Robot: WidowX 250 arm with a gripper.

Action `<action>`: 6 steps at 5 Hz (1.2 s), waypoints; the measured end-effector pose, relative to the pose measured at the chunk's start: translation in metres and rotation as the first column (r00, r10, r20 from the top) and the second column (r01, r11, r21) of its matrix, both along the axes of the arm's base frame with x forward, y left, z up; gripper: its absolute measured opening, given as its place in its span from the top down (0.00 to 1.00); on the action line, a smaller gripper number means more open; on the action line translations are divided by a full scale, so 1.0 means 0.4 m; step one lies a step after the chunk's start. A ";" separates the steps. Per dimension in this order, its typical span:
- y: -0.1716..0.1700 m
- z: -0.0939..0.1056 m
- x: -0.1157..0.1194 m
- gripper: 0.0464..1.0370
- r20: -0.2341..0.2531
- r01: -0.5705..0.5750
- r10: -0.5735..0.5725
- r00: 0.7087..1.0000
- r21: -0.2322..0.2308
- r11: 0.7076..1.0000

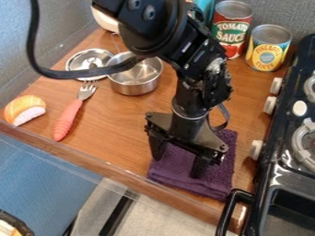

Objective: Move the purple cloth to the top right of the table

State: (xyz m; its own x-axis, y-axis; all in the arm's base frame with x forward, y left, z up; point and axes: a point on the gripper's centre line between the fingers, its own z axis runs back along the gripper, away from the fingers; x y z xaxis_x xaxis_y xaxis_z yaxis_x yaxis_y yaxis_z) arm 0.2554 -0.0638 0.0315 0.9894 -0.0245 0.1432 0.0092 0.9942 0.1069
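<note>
Slants down from the wooden counter's [113, 131] top edge; holds a released, spread gripper [178, 161] over the purple cloth [218, 180], near the bottom right corner; beside a black stove [276, 171] along the right edge.

I see the folded purple terry cloth [216, 180] lying flat near the front edge of the wooden table [102, 133], toward the stove, partly beneath my claw [177, 167].

I'm looking at a toy kitchen set up in a room: a wooden counter [104, 124] with play sushi [25, 109], a fork [73, 110], a small metal pot [136, 76] and food cans [232, 27], beside a black stove [277, 147] with knobs.
</note>
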 end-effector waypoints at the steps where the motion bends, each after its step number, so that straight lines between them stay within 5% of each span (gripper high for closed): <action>1: 0.001 0.001 0.055 0.04 0.025 -0.006 0.006 1.000 -0.002 1.000; 4: 0.050 0.013 0.331 0.04 0.089 -0.054 0.054 0.995 -0.007 0.999; 6: 0.077 0.002 0.400 0.04 0.073 -0.067 0.070 0.995 -0.037 0.997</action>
